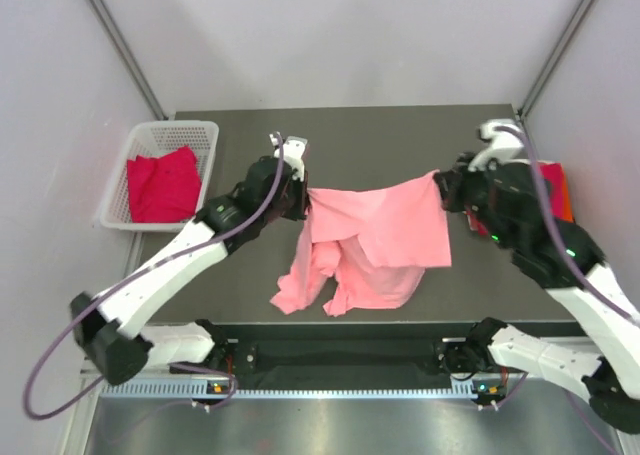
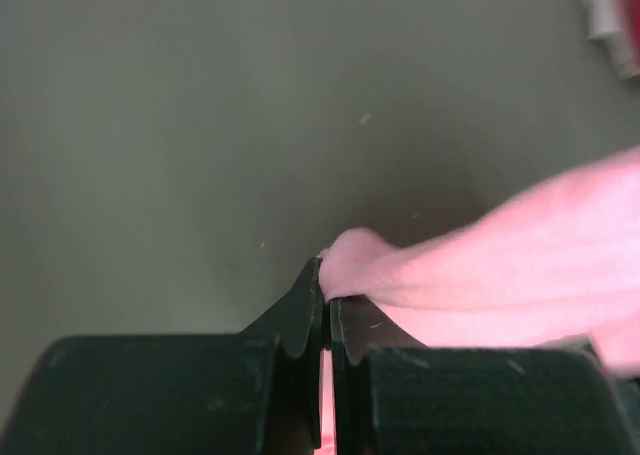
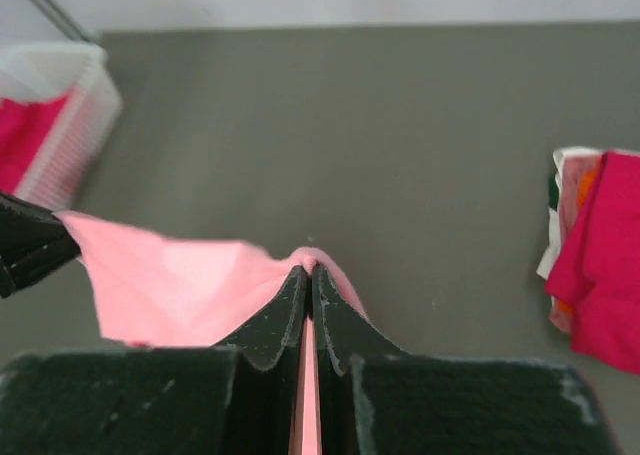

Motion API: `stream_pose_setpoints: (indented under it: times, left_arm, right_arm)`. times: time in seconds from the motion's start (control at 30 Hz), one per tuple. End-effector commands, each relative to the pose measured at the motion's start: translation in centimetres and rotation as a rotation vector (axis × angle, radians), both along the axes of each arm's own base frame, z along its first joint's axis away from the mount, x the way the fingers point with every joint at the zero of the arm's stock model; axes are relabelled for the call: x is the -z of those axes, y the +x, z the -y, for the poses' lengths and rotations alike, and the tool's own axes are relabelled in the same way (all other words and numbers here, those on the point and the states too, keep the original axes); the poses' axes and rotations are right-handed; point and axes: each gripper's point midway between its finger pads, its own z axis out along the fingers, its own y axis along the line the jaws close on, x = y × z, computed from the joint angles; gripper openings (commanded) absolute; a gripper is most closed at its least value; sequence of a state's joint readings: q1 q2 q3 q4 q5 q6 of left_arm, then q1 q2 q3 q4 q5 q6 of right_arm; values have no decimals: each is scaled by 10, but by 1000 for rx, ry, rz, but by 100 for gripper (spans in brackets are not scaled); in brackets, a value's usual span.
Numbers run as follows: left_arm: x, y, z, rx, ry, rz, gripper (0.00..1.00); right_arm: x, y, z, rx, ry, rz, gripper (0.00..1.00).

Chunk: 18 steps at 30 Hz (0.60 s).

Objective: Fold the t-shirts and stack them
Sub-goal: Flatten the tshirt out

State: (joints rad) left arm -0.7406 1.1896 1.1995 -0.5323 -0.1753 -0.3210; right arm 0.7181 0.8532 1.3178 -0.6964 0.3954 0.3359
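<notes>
A salmon-pink t-shirt [image 1: 375,240] hangs stretched between my two grippers above the dark table [image 1: 400,135], its lower part draping onto the table near the front edge. My left gripper [image 1: 303,193] is shut on the shirt's left top corner; in the left wrist view the pink cloth [image 2: 500,275] is pinched between the closed fingers [image 2: 325,295]. My right gripper [image 1: 443,187] is shut on the right top corner; the right wrist view shows the pink cloth [image 3: 180,285] clamped at the fingertips [image 3: 308,272]. A crimson-magenta t-shirt [image 1: 160,183] lies in the basket.
A white mesh basket [image 1: 165,135] stands at the table's left edge. A stack of crimson, orange and white cloth [image 3: 595,255] lies at the right edge, mostly hidden behind my right arm [image 1: 557,190] in the top view.
</notes>
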Motion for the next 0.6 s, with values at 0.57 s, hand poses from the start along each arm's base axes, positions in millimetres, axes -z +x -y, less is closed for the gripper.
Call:
stream_pose_setpoints:
  times: [0.57]
  left_arm:
    - [9, 97, -36, -160, -40, -44, 0]
  right_arm:
    - [27, 87, -9, -63, 61, -79, 0]
